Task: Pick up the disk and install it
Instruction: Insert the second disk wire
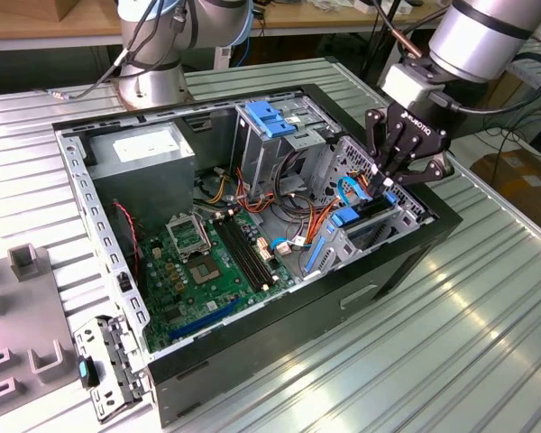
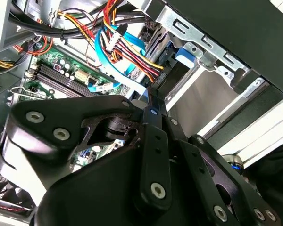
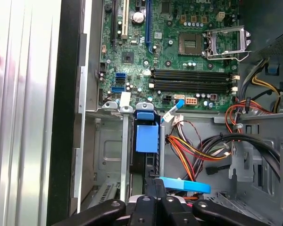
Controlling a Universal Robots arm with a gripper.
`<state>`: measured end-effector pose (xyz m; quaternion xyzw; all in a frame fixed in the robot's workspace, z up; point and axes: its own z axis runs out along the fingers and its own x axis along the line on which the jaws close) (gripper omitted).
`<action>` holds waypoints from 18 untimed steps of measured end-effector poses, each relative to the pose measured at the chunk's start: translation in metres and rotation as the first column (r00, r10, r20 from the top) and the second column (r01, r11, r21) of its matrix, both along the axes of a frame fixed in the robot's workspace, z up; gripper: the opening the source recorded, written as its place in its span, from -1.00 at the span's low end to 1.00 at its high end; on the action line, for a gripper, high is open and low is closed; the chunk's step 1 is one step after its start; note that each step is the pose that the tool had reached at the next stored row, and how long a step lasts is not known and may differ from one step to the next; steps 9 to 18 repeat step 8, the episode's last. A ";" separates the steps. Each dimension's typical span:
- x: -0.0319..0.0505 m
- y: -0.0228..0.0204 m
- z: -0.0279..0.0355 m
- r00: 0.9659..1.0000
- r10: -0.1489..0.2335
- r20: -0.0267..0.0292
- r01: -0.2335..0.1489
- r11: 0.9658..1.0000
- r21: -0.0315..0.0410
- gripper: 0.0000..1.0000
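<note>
Hand (image 1: 389, 180) hung over drive bay at case end on exterior view's right, fingers closed together at tips. They did not pinch disk edge; whether they pressed on it: could not tell. Disk (image 3: 146, 141) stood on edge in bay slot (image 3: 125, 155), blue rail and blue pull tab facing up, directly below fingertips (image 3: 153, 186). Long axis ran down into bay, in line with hand's approach. Motherboard (image 3: 179, 52) lay beyond bay wall; cable bundle (image 3: 203, 150) lay just beside disk.

Nothing legible here but "ROBOTIQ". White lettering sits on the gripper (image 1: 385, 185) body, and the print on the power supply sticker (image 1: 144, 147) is too small to read. Motherboard (image 3: 146, 66) markings are equally unreadable.
</note>
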<state>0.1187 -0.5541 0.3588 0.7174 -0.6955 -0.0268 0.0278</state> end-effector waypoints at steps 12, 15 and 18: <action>0.0000 0.0000 0.0019 1.000 0.000 0.000 0.000 1.000 0.000 -0.79; 0.0000 0.0000 0.0019 1.000 0.000 0.000 0.000 1.000 0.000 -0.79; 0.0000 0.0000 0.0019 1.000 0.000 0.000 0.000 1.000 0.000 -0.79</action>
